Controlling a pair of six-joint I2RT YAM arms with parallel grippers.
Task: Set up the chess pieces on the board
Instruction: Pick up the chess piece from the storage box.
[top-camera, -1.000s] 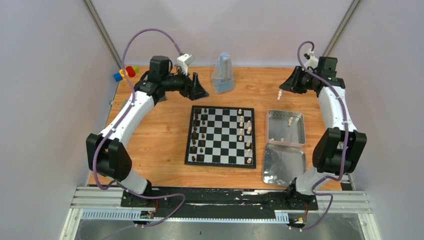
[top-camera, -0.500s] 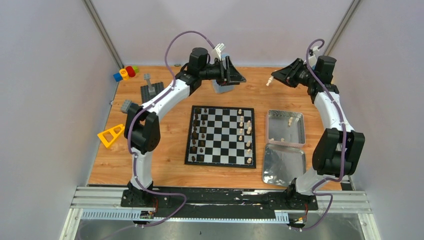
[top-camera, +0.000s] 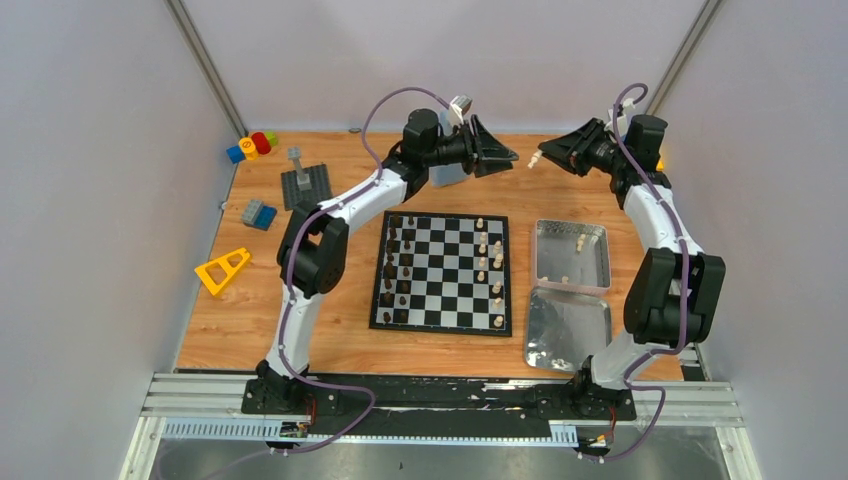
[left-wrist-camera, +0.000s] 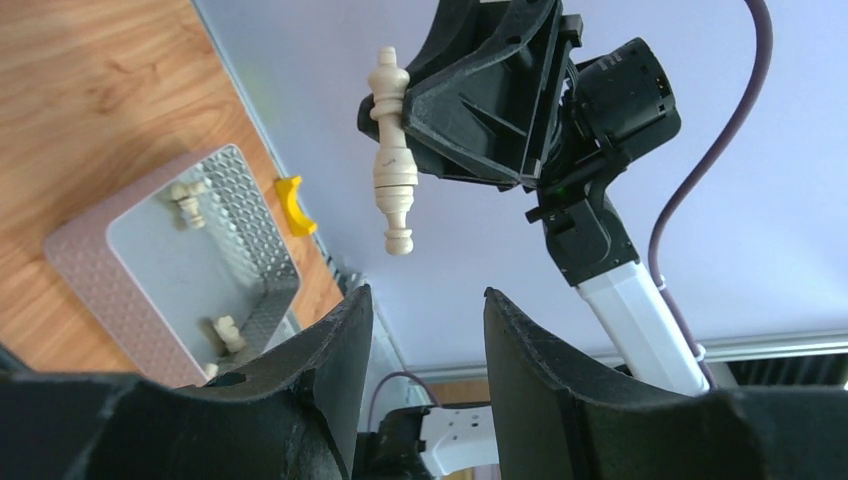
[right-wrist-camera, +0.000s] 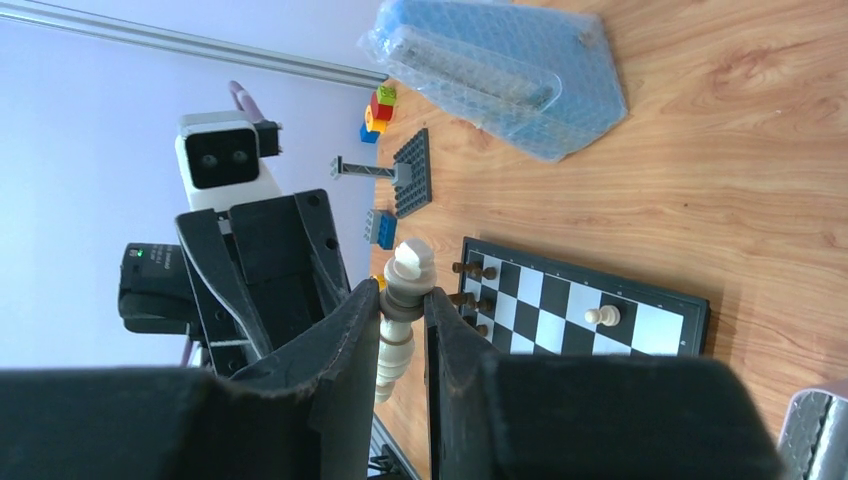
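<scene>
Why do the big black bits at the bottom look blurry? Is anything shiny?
Left wrist view: the left tool sits too near the lens, so it blurs; the cream piece is sharp. Right wrist view: same for the right tool. Top view: the near metal tray shines with glare.

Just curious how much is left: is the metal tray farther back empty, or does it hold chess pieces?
Not empty: the tray holds a few cream chess pieces, seen from above and in the left wrist view.
</scene>
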